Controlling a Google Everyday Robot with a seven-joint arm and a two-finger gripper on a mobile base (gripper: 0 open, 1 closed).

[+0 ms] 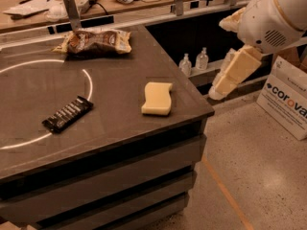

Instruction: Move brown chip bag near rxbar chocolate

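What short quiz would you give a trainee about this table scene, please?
1. True or false: the brown chip bag and the rxbar chocolate lie apart on the table, with the bag nearer the far edge.
2. Which item lies closest to the table's right-hand corner? A) the sponge B) the brown chip bag C) the rxbar chocolate
3. Fill in: the end effector hangs off the table, beyond its ___ side as the camera sees it, over the floor.

Key: 1 true; 2 A; 3 right.
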